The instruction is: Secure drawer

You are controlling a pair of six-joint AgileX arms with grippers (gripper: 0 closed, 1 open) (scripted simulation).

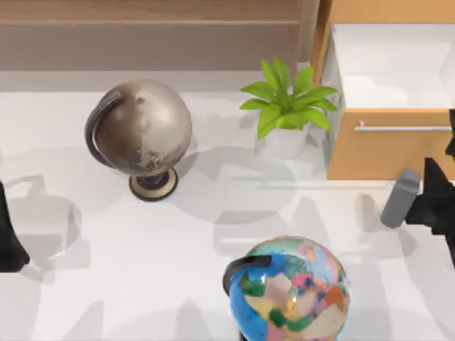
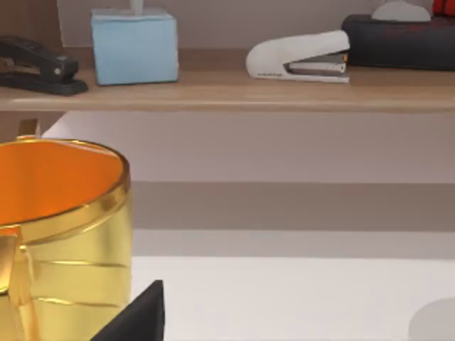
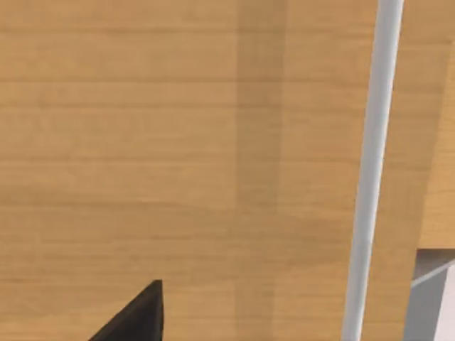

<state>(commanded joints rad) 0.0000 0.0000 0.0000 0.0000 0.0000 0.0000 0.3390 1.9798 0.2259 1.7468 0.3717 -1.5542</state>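
top view: the drawer (image 1: 387, 106) stands pulled open at the tabletop's far right corner, right gripper (image 1: 439, 202) just before its front, left gripper (image 1: 8, 234) parked at the left edge.

right wrist view: the handle (image 3: 371, 170) crosses the panel close up; finger spread cannot be told. an off-centre push could skew the drawer.

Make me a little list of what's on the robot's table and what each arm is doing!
drawer: pulled open at the table's right, white inside, silver handle
right gripper: at the right edge, close to the drawer front
left gripper: parked at the left edge
plant: green, in a white pot left of the drawer
globes: a grey one, a colourful one
gold cup: orange inside
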